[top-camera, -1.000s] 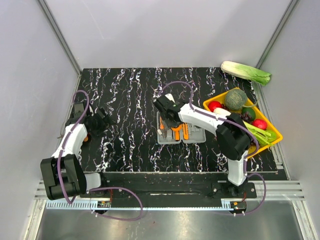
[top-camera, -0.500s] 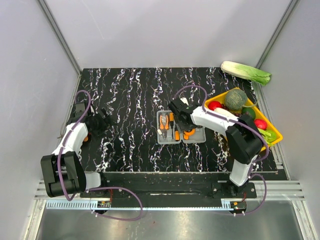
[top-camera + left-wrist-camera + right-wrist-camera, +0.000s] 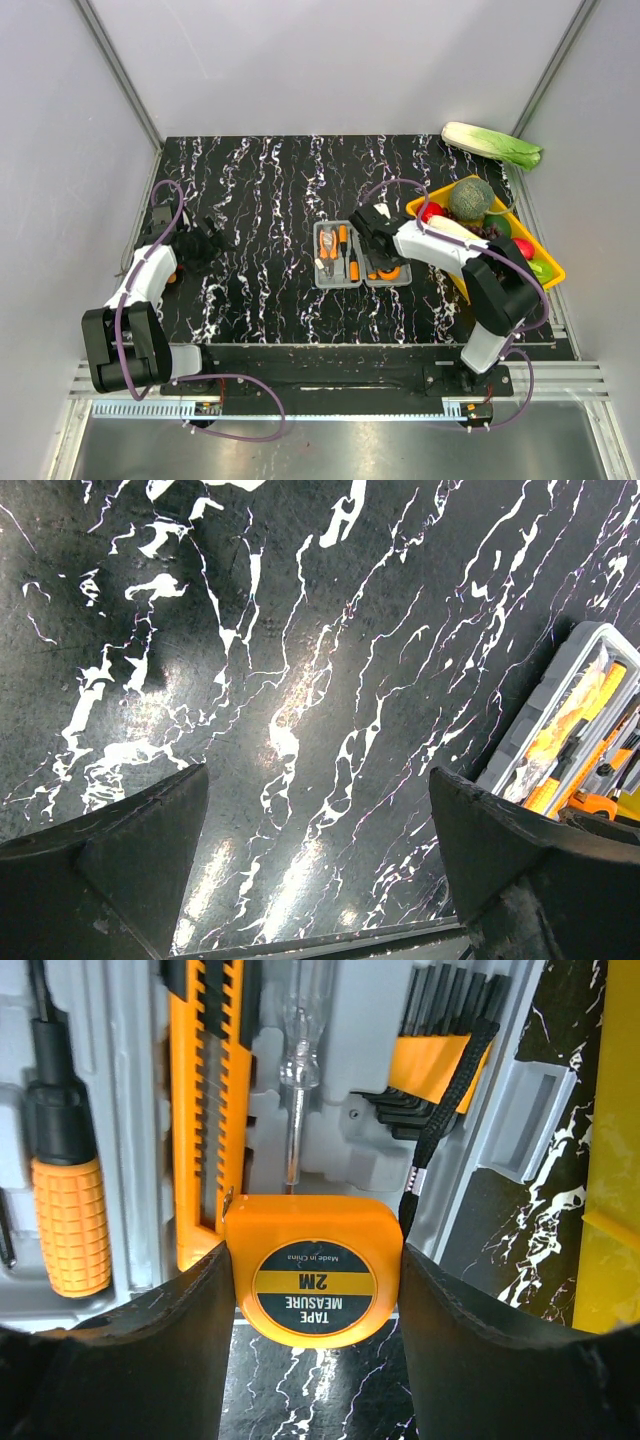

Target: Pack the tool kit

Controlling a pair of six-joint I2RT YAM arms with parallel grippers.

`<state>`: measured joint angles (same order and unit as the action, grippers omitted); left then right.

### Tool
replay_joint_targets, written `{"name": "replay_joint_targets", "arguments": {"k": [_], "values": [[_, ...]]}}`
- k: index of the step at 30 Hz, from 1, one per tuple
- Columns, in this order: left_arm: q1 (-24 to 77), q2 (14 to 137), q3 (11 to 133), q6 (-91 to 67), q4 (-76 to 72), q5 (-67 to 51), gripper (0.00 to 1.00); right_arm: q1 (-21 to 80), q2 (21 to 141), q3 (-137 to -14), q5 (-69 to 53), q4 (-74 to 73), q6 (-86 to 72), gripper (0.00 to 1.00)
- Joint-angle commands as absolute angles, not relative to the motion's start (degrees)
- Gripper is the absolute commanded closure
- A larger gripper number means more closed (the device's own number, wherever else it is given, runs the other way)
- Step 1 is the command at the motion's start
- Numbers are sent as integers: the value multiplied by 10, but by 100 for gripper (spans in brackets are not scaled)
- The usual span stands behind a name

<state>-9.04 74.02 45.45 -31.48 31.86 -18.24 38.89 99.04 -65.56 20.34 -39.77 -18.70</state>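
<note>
The tool kit's grey case [image 3: 338, 284] lies open at mid-table, with orange-and-black tools in both halves. My right gripper [image 3: 312, 1290] is shut on the orange tape measure [image 3: 310, 1278], a finger pressed against each side. It holds the tape measure [image 3: 386, 271] over the near edge of the case's right half [image 3: 350, 1070]. Past it lie an orange knife [image 3: 205, 1090], hex keys [image 3: 440, 1050] and a screwdriver [image 3: 68, 1210]. My left gripper [image 3: 318, 820] stands wide open over bare table at the far left [image 3: 200, 240], away from the case [image 3: 590, 650].
A yellow tray [image 3: 545, 275] of vegetables sits just right of the case, and its rim [image 3: 615, 1160] shows close to my right fingers. A cabbage [image 3: 492, 145] lies at the back right corner. Grey walls enclose the black marbled tabletop [image 3: 260, 190].
My right gripper has travelled to the right, from above the case's left half to its right half, still holding the tape measure. The left arm has stayed put.
</note>
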Motion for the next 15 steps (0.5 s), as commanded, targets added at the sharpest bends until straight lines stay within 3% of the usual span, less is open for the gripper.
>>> {"name": "replay_joint_targets", "arguments": {"k": [1,15], "values": [[-88,741,454,-307,298,-192,6,374,966,-639,211,-378,-199,63],[-84,745,455,-307,298,-191,6,350,941,-580,211,-338,-200,62]]}}
